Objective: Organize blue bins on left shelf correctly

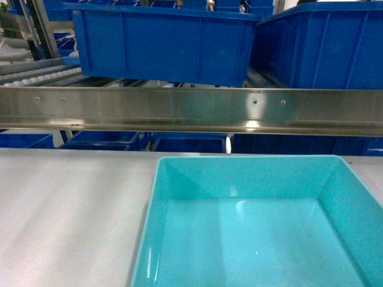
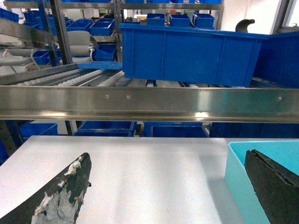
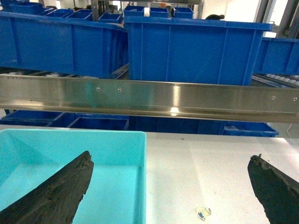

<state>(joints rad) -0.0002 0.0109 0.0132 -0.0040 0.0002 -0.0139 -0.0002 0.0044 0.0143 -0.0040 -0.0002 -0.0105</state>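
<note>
The turquoise tub (image 1: 257, 221) sits on the pale surface (image 1: 66, 215) at the head view's lower right, below the steel shelf rail (image 1: 191, 110). Left end effector (image 2: 168, 186) and right end effector (image 3: 170, 186) gape wide, holding nothing.

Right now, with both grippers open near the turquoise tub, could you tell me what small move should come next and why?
Probably lower both grippers onto the turquoise tub's side walls. It sits empty on the tabletop, below the steel rail, unheld. The left gripper and right gripper are open, both pointing level toward the shelf.
</note>
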